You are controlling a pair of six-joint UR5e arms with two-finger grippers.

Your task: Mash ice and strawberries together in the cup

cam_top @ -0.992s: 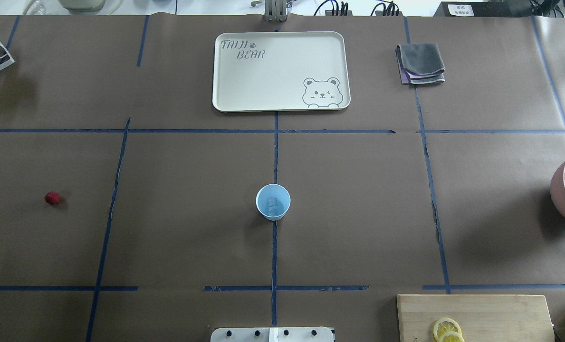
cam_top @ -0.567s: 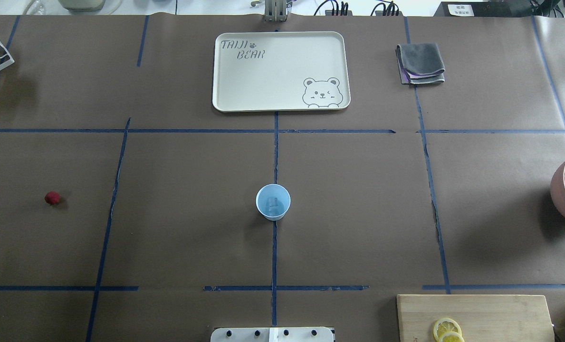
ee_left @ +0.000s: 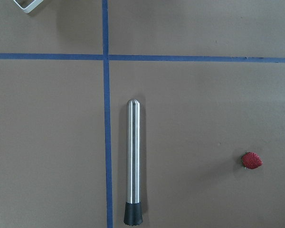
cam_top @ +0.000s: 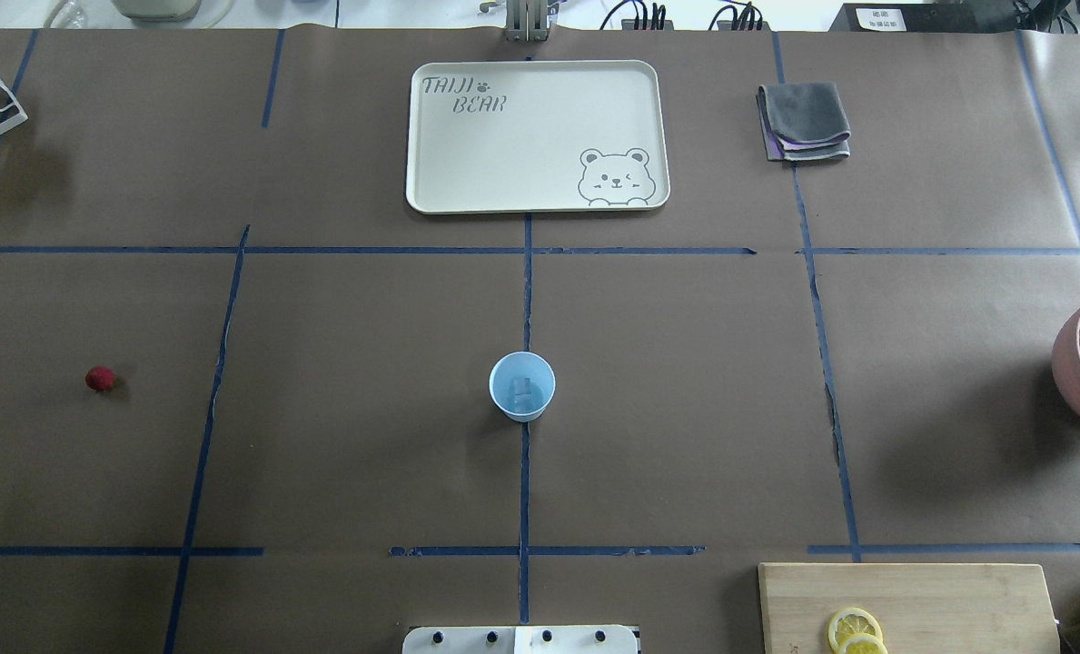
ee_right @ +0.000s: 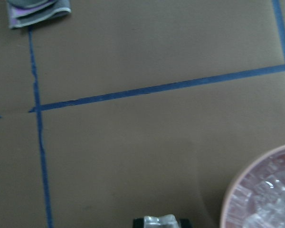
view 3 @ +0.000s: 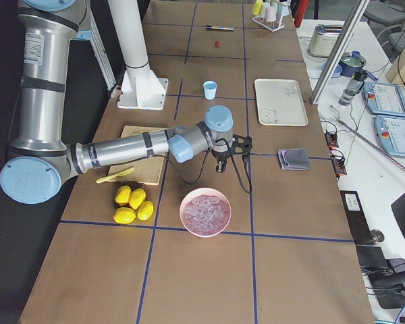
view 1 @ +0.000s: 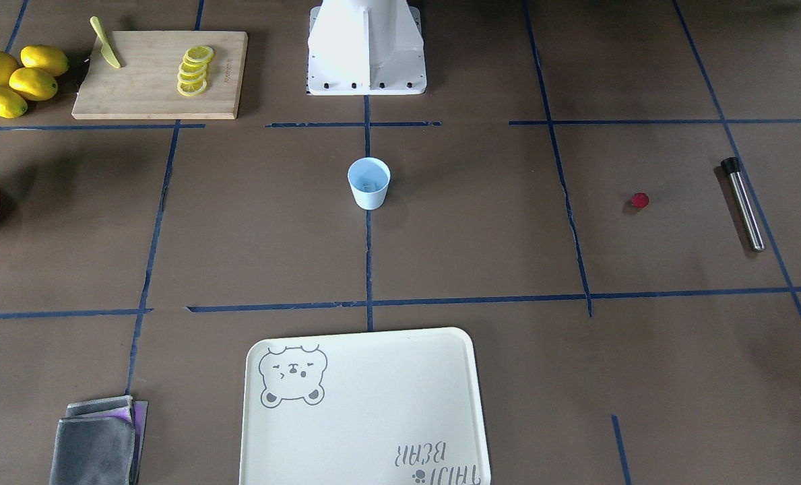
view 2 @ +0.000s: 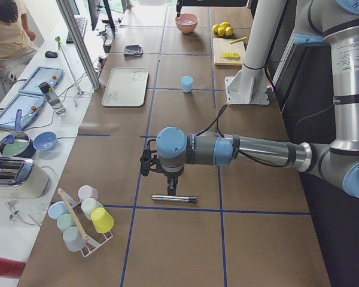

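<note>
One ice (ee_right: 157, 221) piece is clamped in the right gripper (view 3: 223, 160) near the bowl (view 3: 182, 212), likely for the distant cup (cam_top: 522, 386). Left gripper (view 2: 171, 186) hangs over the muddler (ee_left: 133, 161), strawberry (ee_left: 251, 160) near; it is open and empty.

Probably a robotics lab: tape-gridded table (cam_top: 685, 363), teach pendants (view 3: 390, 99), robot arm (view 2: 257, 150).

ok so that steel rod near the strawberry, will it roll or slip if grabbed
The rod looks rigid, round and polished, so it may roll sideways if nudged and could slip when gripped. Its black end cap probably grips better.
</note>
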